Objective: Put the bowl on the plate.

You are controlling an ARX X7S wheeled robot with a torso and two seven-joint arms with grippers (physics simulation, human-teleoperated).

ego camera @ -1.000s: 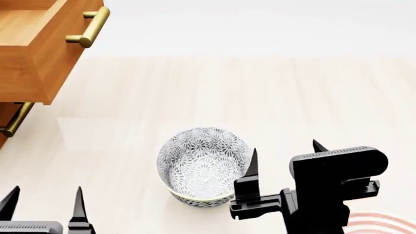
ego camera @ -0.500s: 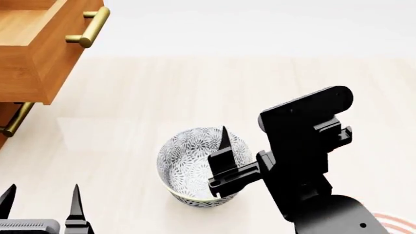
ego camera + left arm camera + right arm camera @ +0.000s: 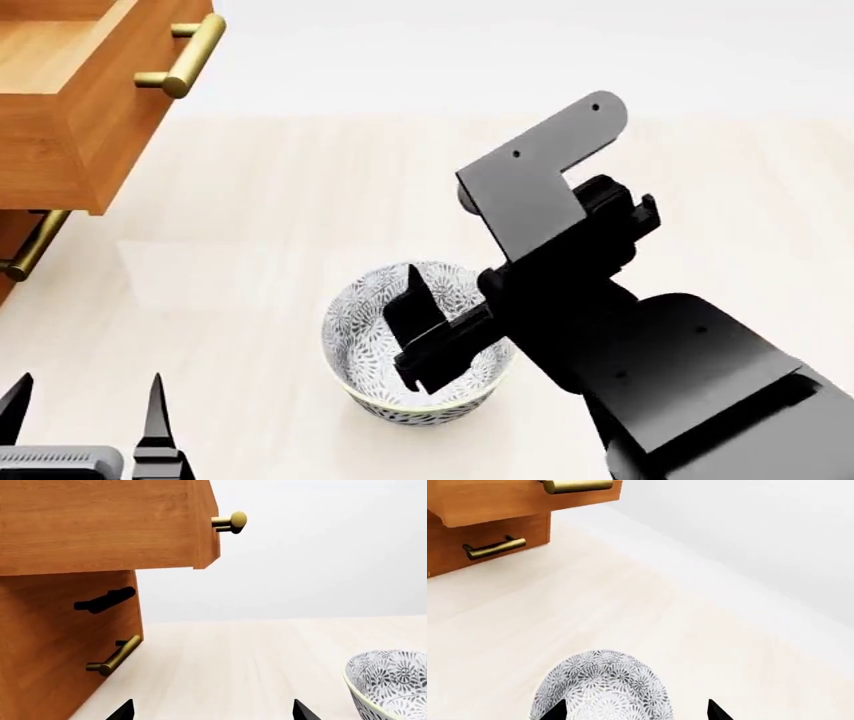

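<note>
The bowl (image 3: 416, 345) stands on the table (image 3: 400, 200) at about 6 o'clock in the head view, not yet lifted. The right gripper (image 3: 635, 712), its fingers spread apart, hovers over the bowl's rim. The left gripper (image 3: 212, 714), also spread, waits at 7 o'clock. The plate is out of view; grasp, carry and placement remain.
</note>
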